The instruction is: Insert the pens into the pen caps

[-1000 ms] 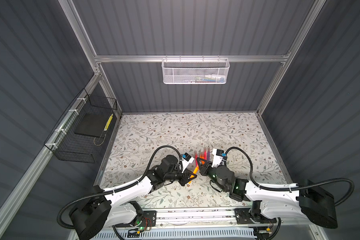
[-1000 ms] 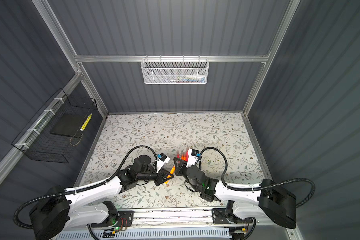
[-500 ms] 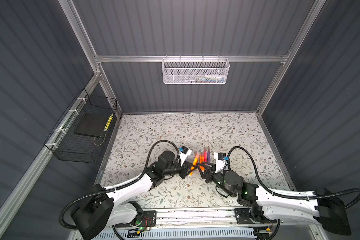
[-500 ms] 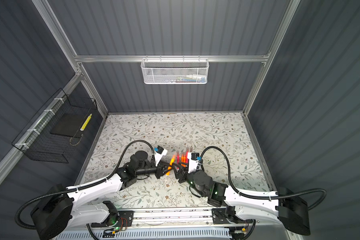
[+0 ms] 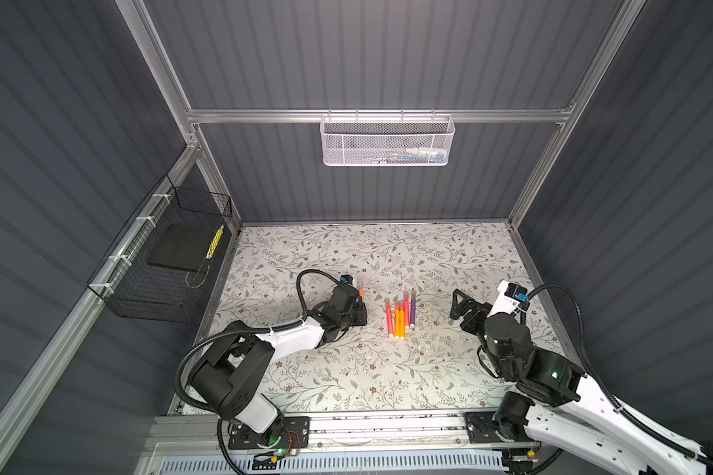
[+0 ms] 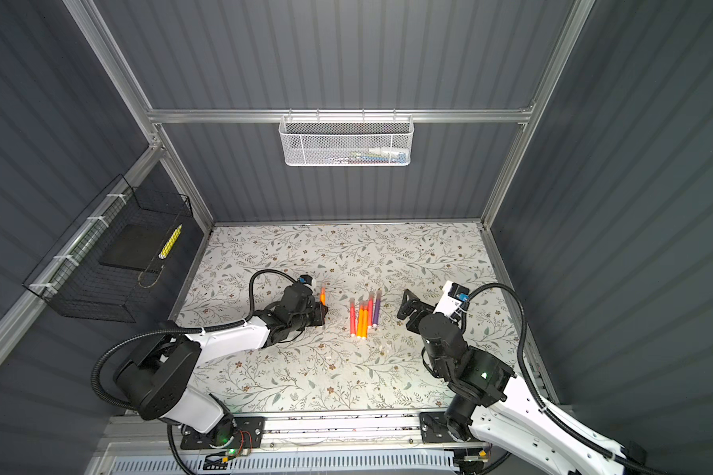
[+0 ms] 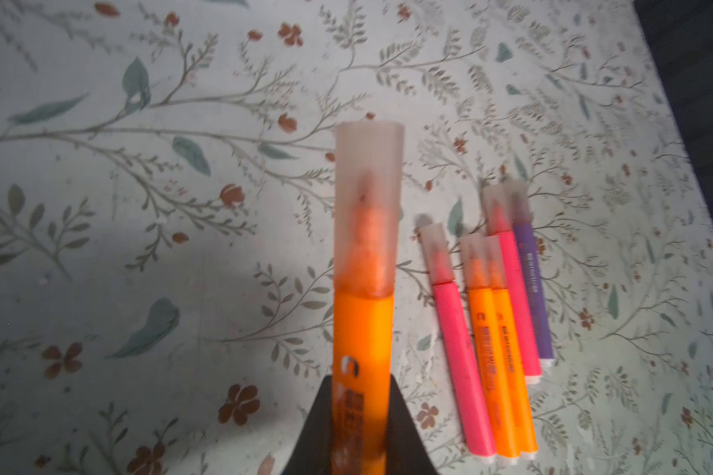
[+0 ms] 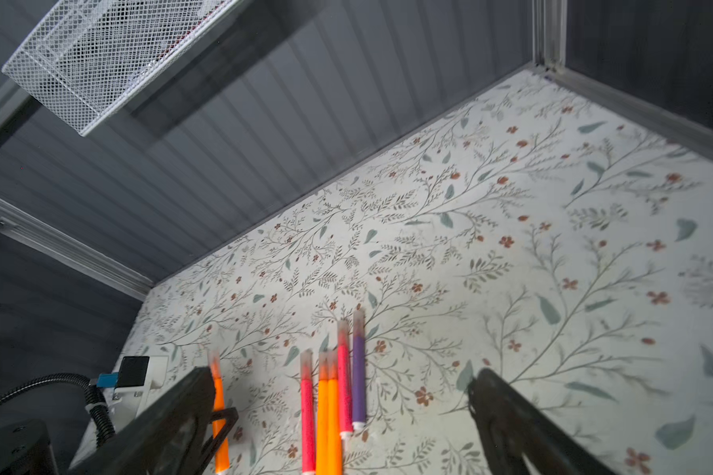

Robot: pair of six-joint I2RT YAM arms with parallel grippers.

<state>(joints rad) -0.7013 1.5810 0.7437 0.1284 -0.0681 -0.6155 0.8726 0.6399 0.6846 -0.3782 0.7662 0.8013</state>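
The left gripper [image 7: 363,415] is pinched tight on the barrel of an orange marker pen [image 7: 361,341], which juts out past the gripper over the pale floral-patterned table surface [image 7: 141,246]. A stubby translucent pinkish cap [image 7: 369,205] sits over the pen's tip, seated down to the orange barrel. In both top views this orange marker pen [image 5: 361,293] shows as a short sliver just beyond the left gripper, left of the table's middle. The other five marker pens [image 5: 400,314] lie side by side in a tight row at mid-table: a red-pink one, two orange ones touching each other, a second red-pink one and a purple one [image 7: 532,296] (the last two set a little farther towards the back wall). Each wears its own translucent cap, and the white ends point towards the robot's base. The right gripper [image 5: 454,305] hangs to the right of the row, apart from it, with its jaws spread wide and nothing between them — in the right wrist view its two dark fingers [image 8: 507,415] frame the row of pens from either side.
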